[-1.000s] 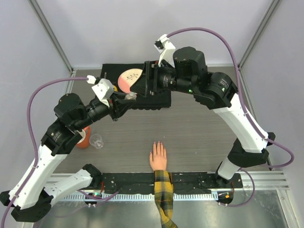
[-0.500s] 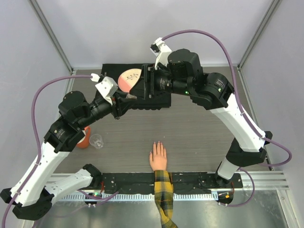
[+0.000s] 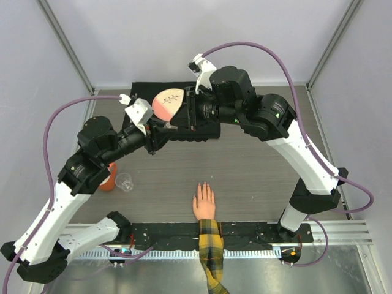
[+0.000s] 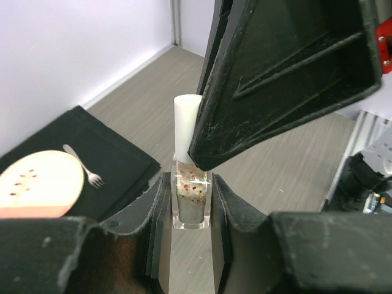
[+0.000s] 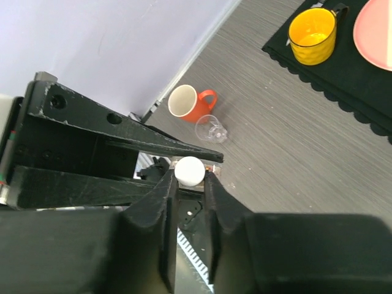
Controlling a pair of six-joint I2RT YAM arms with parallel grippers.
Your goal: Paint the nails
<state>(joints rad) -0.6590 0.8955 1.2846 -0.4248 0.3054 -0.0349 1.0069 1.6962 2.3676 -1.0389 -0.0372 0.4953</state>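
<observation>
- near edge: a flesh-coloured hand (image 3: pixel 204 205) in a yellow-and-black plaid sleeve (image 3: pixel 210 245) lies flat, palm down, fingers pointing away from the arm bases.
- the tiny pinkish nails (image 3: pixel 203 186) tip those fingers; too small to tell whether any carry polish.
- left of the hand, well apart: a small clear cup (image 3: pixel 124 181) just beside an orange mug (image 5: pixel 187 101).
- mid-table, held up off the surface: left gripper (image 4: pixel 191 202) clamped on the glass body of a small clear bottle of speckled polish (image 4: pixel 191 197), bottle upright.
- right gripper (image 5: pixel 189 184) meets it from the opposite side, its fingers (image 5: pixel 166 190) pressed either side of the round white cap (image 5: pixel 189 171); no gap shows, so it reads as gripping the cap.
- far: a black scalloped mat (image 4: pixel 116 162) with a pink plate (image 4: pixel 37 184) and a small fork (image 4: pixel 82 164).
- step, as judged: opening the bottle. cap looks seated; painting not begun.
- next move calls for a twist of the right wrist about the cap's axis while the left holds the body firm, then a straight pull so the brush clears the neck. the nails lie well apart from the bottle.
</observation>
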